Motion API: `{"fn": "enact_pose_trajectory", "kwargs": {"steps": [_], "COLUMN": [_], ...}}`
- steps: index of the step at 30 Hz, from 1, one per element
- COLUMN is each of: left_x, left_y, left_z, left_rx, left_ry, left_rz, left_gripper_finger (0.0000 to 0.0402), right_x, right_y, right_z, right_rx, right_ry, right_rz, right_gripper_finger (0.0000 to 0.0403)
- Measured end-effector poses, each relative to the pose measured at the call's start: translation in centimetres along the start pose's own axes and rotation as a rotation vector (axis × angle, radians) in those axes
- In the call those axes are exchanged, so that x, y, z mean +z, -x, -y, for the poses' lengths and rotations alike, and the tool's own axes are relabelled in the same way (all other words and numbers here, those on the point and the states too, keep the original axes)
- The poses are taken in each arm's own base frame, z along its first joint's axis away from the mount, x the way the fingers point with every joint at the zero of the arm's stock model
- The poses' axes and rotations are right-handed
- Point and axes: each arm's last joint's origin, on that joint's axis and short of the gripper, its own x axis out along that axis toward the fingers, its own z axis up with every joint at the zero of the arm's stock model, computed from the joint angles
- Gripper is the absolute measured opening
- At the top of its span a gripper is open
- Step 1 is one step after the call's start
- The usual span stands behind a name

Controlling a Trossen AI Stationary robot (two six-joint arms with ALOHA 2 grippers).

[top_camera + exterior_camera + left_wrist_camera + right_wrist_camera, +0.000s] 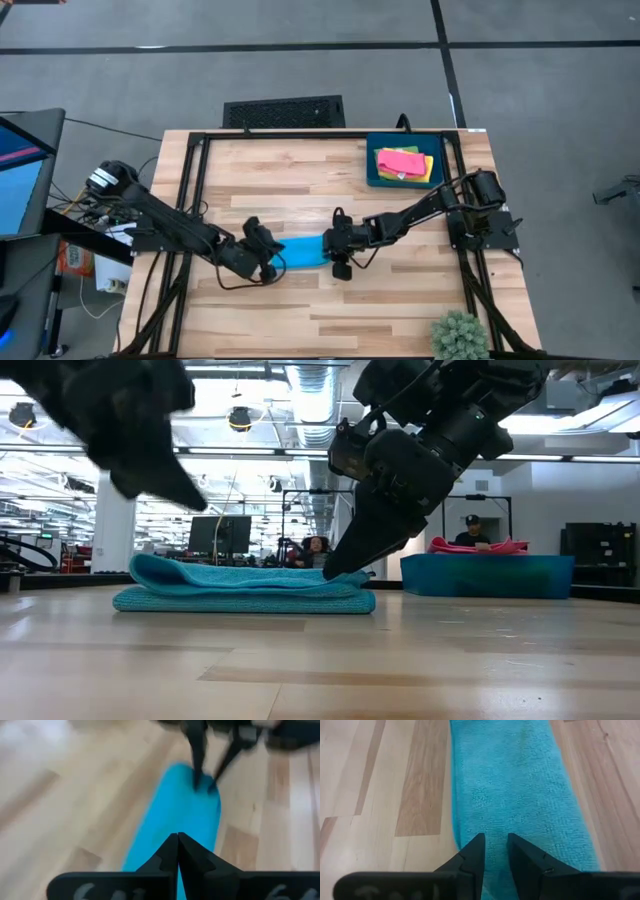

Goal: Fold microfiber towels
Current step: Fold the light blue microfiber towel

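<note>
The blue towel (520, 785) is soft cloth with a fine, nubbly matt pile. The table (300, 170) is pale wood in butcher-block strips, smooth with a faint sheen. The grippers' fingers (472, 857) look like matt black plastic. The tray (490, 575) looks rigid and smooth, holding a pink cloth (398, 160).
</note>
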Motion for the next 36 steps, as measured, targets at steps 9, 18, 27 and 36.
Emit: {"fn": "enact_pose_trajectory", "kwargs": {"steps": [9, 18, 27, 36], "left_x": [-3.2, -5.6, -5.7, -5.8], "left_y": [-3.0, -4.7, -4.9, -4.9], "left_z": [0.7, 0.7, 0.7, 0.7], "left_rx": [-0.049, -0.018, -0.019, -0.014], "left_ry": [-0.063, -0.148, -0.153, -0.164], "left_rz": [-0.127, -0.231, -0.234, -0.237], "left_gripper_finger": [0.0000, 0.0000, 0.0000, 0.0000], "right_x": [-0.1, 0.0, 2.3, -1.9], "right_y": [0.0, 0.2, 2.9, -1.6], "right_z": [0.0, 0.0, -1.4, -2.3], "right_rx": [-0.001, -0.001, 0.046, -0.014], "right_ry": [-0.003, -0.026, -0.005, 0.011], "right_rz": [-0.005, -0.010, 0.148, -0.043], "right_gripper_finger": [0.0107, 0.0107, 0.0107, 0.0107]}}
